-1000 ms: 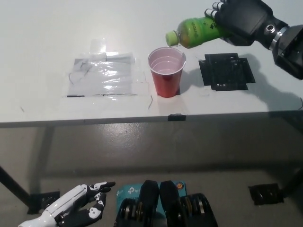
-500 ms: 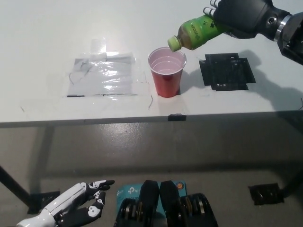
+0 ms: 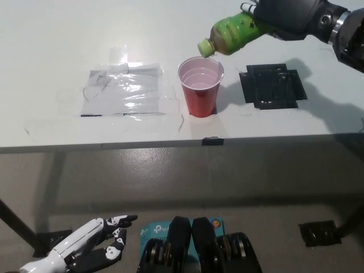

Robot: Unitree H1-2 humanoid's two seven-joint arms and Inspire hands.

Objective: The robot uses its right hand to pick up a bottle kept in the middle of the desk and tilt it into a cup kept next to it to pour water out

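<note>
While the black right hand (image 3: 287, 16) keeps its fingers wrapped around the green bottle (image 3: 232, 34), the bottle hangs tilted in the air, its capped mouth pointing down and to the left, just above the far rim of the red cup (image 3: 200, 85). Compared with half a second ago, the bottle sits slightly higher in the head view and its mouth has drawn a little to the left, away from the cup's opening. The cup stands upright on the white desk (image 3: 51, 68), unmoved, with a black marker patch (image 3: 272, 85) just to its right and a taped clear plastic sheet (image 3: 125, 91) to its left. The white left hand (image 3: 85, 249) rests low at the lower left, below the desk edge, fingers apart and holding nothing, much as before.
</note>
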